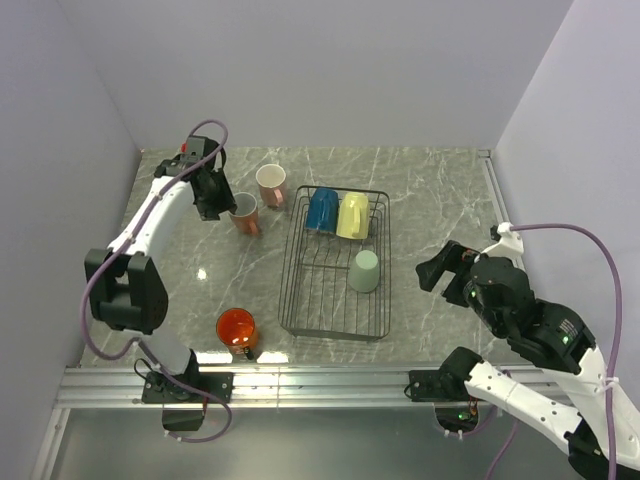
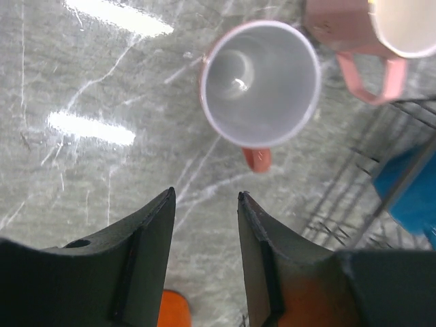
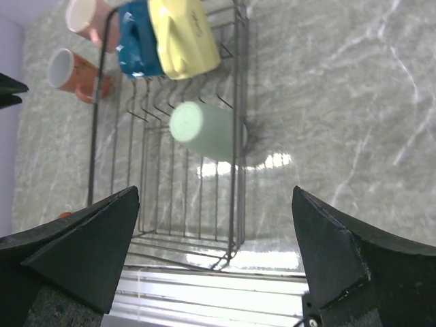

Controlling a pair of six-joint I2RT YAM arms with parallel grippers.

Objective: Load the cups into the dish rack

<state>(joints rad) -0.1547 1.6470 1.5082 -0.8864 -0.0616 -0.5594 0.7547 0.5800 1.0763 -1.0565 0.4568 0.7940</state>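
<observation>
The black wire dish rack [image 1: 290, 262] holds the blue cup [image 1: 322, 209] and pale yellow cup [image 1: 352, 215] at its far end and the mint green cup [image 1: 365, 270] upside down by the right rim. Two pink cups stand on the table left of the rack, one far [image 1: 271, 185] and one nearer [image 1: 244, 212]. My left gripper [image 1: 214, 196] is open just left of the nearer pink cup [image 2: 261, 83], which lies beyond the fingertips with nothing between them. The orange cup [image 1: 236, 328] stands near the front edge. My right gripper [image 1: 441, 270] is wide open and empty, right of the rack [image 3: 241, 88].
The grey marble table ends at a metal rail [image 1: 330, 380] in front and at walls on the other sides. The left arm's cable [image 1: 205, 135] loops above its wrist. The second pink cup [image 2: 361, 27] stands close behind the first one.
</observation>
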